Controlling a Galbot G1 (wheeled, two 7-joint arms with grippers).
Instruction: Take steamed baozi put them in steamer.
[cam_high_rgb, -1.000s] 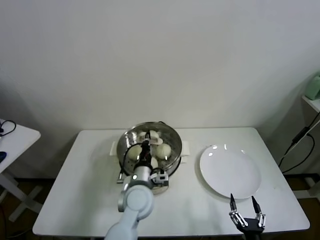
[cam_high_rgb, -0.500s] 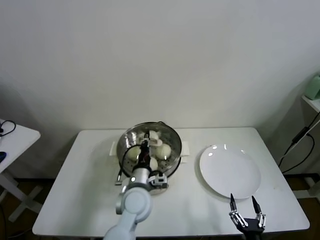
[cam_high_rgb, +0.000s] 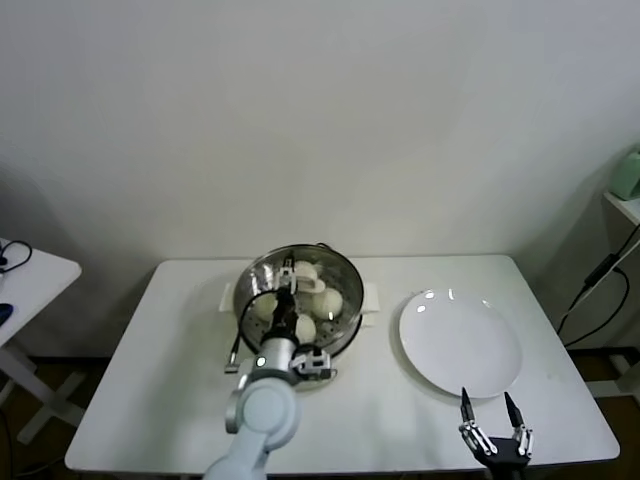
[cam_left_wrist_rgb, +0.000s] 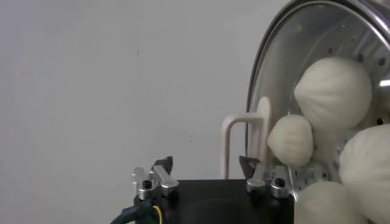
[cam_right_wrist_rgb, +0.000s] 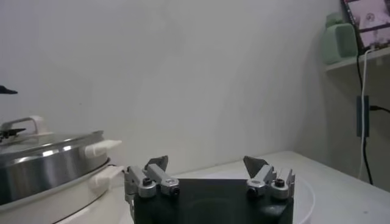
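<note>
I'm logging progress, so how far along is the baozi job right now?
Nearly finished, it seems. Done: the white plate is bare, and the steamed baozi sit in the steamer; four show in the left wrist view. In hand: nothing; the left gripper hangs open over the steamer. The right gripper waits open near the table's front edge. Left: withdrawing the left arm.

The steamer (cam_high_rgb: 345, 283) in front of me is a round, shiny steel pot on a cream-white base with side handles, standing upright on the table. Its perforated tray holds my four steamed baozi (cam_high_rgb: 327, 300), smooth creamy-white buns. They sit close together, some touching, with pleats showing on two of them in my left wrist view.
</note>
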